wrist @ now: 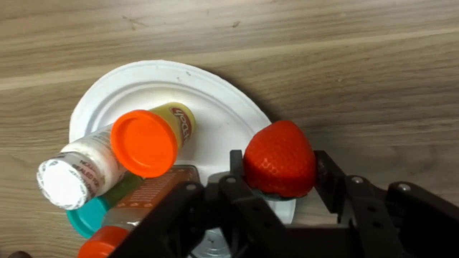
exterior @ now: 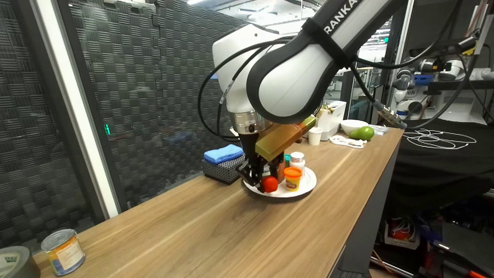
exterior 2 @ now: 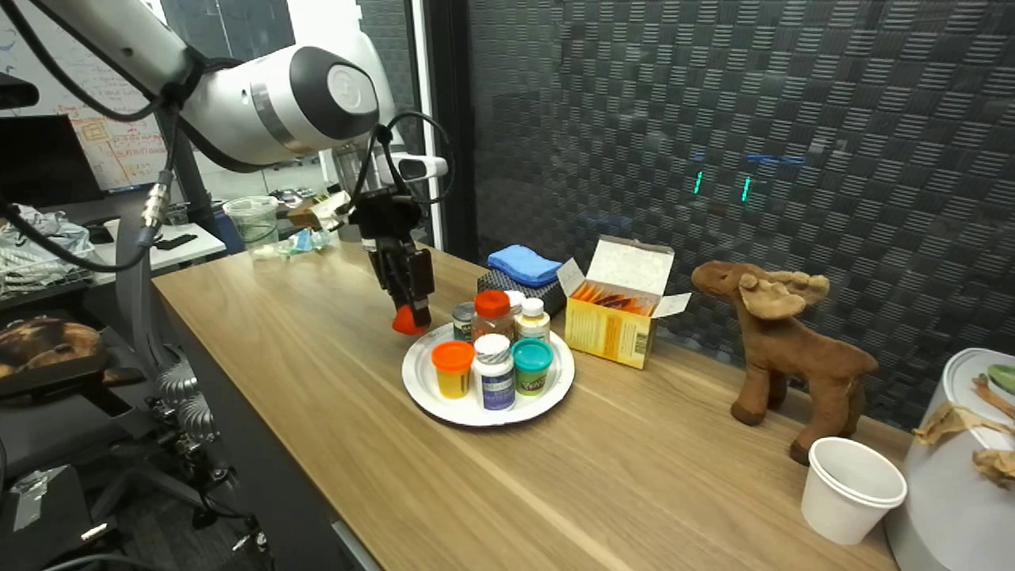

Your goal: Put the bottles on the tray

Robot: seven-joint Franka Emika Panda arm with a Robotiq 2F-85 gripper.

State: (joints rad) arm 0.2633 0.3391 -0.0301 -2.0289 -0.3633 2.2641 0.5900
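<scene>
Since the bottles point(exterior 2: 496, 381) all seem to be up on the white plate point(exterior 2: 423, 381) already, mid-frame in an exterior view, I'd call the actual job basically done. The claw point(wrist: 278, 166) is pinching a red strawberry point(wrist: 281, 154) though, right of center in the wrist view, by the plate's rim, and idk if it's being added or removed. If it's going on, I'd nudge it over the bare patch right of the orange-lidded tub point(wrist: 145, 142), lower slowly, then ease open so nothing clips the red-lidded jar point(wrist: 154, 190).
</scene>
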